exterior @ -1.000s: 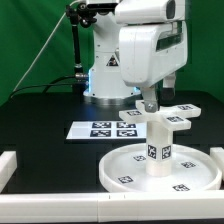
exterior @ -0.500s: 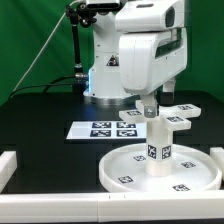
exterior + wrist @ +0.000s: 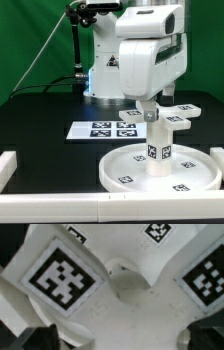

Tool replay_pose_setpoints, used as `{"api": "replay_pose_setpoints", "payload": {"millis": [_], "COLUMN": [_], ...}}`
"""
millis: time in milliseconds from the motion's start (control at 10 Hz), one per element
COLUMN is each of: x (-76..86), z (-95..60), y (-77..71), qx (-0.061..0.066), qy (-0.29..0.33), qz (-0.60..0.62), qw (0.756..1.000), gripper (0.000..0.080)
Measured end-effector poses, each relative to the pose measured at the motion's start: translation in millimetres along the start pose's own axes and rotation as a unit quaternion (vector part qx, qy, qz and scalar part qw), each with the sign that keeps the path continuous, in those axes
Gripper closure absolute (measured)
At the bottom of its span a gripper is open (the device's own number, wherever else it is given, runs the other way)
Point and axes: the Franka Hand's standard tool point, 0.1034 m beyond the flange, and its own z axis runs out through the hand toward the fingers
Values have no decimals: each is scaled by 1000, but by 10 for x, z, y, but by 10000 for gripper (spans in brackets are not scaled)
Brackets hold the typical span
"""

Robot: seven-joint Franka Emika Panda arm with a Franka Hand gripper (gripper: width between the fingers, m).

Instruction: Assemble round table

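One robot arm [image 3: 140,50] is seen standing at the far edge of a black desk [image 3: 50,115], against a green backdrop [image 3: 35,40]. One large rimmed round disc [image 3: 125,170] is laid flat near the front edge of the desk, toward the exterior view's right, and several small square tags are carried on its face. One short cylinder leg [image 3: 158,145] is stood upright at the middle of the disc, with a tag on its side. One cross-shaped foot [image 3: 178,115] is seen on top of the leg, toward the exterior view's right edge of the desk; its tagged arms and centre fill the wrist view at close range. One marker board [image 3: 102,129] with four black tags is laid flat near the middle of the desk. White rails [image 3: 8,165] are set along the front edge and corner. The claw [image 3: 148,108] is lowered at the foot, just above the leg's top; it is wide open, and nothing is gripped.
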Motion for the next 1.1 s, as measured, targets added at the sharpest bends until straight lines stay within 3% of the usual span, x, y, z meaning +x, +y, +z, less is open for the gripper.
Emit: {"api": "replay_pose_setpoints", "payload": {"millis": [200,300,400,500,800,1100], "x": [-1,-3,-5,-6,-7,-26], "z": [6,7,5,5,5,5], "y": [-3,-2,1,1,1,9], "qx": [0,0,0,0,1,3], "qy": [0,0,0,0,1,3], "qz": [3,3,3,12,41,188], "qw": [1000,1000,1000,1000,999,982], "gripper": [150,279,279,364,364,364]}}
